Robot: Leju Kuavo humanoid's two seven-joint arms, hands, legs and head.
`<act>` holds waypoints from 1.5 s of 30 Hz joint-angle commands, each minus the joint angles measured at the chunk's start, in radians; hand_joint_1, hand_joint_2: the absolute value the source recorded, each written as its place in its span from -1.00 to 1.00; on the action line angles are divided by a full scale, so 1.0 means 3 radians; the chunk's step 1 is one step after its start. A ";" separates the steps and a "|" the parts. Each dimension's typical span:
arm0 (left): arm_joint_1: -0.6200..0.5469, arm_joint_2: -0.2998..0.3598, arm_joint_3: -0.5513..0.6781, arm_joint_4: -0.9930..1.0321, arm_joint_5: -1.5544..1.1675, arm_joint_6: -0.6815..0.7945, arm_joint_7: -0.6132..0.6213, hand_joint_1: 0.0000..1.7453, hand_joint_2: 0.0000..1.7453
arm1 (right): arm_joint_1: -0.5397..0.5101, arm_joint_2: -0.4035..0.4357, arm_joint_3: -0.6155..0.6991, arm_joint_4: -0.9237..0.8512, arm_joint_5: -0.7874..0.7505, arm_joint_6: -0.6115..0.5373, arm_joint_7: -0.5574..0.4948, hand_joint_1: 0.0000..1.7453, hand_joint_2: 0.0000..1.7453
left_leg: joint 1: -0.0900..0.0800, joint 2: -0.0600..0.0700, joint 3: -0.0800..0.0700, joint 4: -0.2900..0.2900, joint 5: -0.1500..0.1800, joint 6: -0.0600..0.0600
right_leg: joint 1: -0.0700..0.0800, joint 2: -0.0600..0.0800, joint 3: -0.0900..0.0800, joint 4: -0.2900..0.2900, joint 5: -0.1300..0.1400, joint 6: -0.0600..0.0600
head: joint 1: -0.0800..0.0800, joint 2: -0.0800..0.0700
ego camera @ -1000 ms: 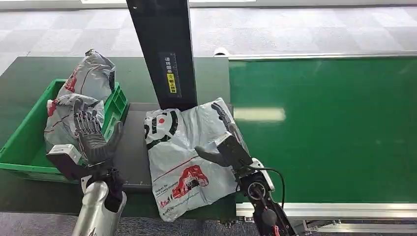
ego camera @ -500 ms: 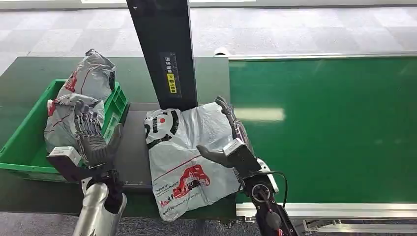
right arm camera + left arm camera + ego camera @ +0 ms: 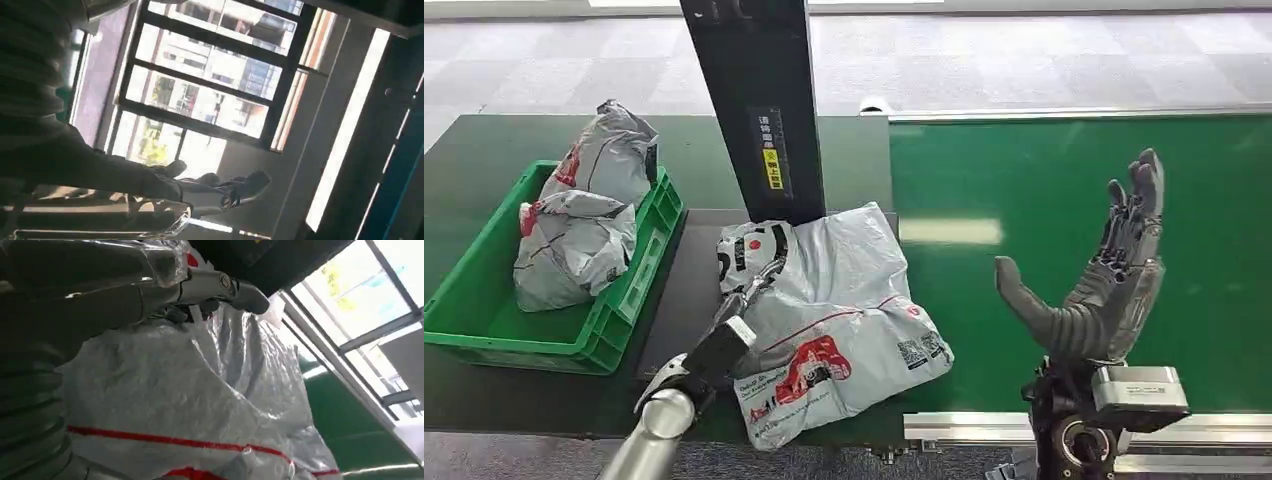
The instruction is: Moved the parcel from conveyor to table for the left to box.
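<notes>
The conveyor (image 3: 1074,250), a broad green belt, took up the right half of the head view, with a metal rail along its near edge. The table (image 3: 484,160), dark green, covered the left half, and a darker plate lay on it at lower centre. A black post (image 3: 759,100) with a yellow label rose from the top centre of the frame and stood directly behind the parcel.

The parcel (image 3: 834,310), a grey plastic mailing bag with red and black print, lay flat at lower centre, mostly on the dark plate, its right corner reaching over the belt's edge. A green crate (image 3: 639,265) sat at the left of the frame, just beside the plate, holding two crumpled grey bags (image 3: 584,220) stacked one behind the other.

The right robot hand (image 3: 1099,280) stood upright at the lower right over the belt, well apart from the parcel, palm spread wide with fingers pointing up and thumb out, holding nothing. The left robot hand (image 3: 744,300) reached in from the lower left and lay against the parcel's left edge; in the left wrist view its fingers (image 3: 220,285) stretched over the crinkled plastic, and I could not tell whether they gripped it.
</notes>
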 commanded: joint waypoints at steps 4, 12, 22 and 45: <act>-0.0236 0.0007 -0.0196 0.0869 -0.0244 -0.0129 0.0052 -0.86 1.00 | 0.0165 -0.0005 -0.0294 -0.0097 -0.0146 0.0045 -0.0039 -1.00 1.00 | 0.0001 -0.0004 0.0005 -0.0004 0.0002 -0.0003 | 0.0001 -0.0008 0.0007 -0.0004 0.0000 0.0004 | 0.0000 0.0000; -0.0322 -0.0047 -0.0029 0.1063 -0.0339 0.0166 0.0028 1.00 1.00 | 0.0231 0.0068 -0.0412 -0.0035 -0.0253 0.0162 0.0004 -1.00 1.00 | 0.0001 0.0001 0.0009 -0.0003 0.0001 -0.0003 | 0.0001 -0.0003 0.0012 -0.0003 0.0000 0.0002 | 0.0001 0.0000; -0.0170 -0.0088 0.0256 0.0596 -0.0168 0.0493 -0.0214 1.00 1.00 | 0.0255 0.0113 -0.0509 0.0056 -0.0331 0.0284 0.0049 -1.00 1.00 | 0.0003 0.0007 0.0010 -0.0005 0.0001 -0.0005 | 0.0002 0.0002 0.0011 -0.0006 0.0002 0.0003 | 0.0000 0.0000; 0.0416 0.0085 0.0803 -0.2201 0.0587 0.1269 -0.0822 1.00 1.00 | 0.0397 0.0202 -0.0760 0.0271 -0.0651 0.0571 0.0098 -1.00 1.00 | 0.0005 0.0008 0.0000 -0.0001 -0.0002 -0.0005 | 0.0005 0.0004 0.0003 -0.0001 -0.0001 0.0001 | 0.0000 0.0000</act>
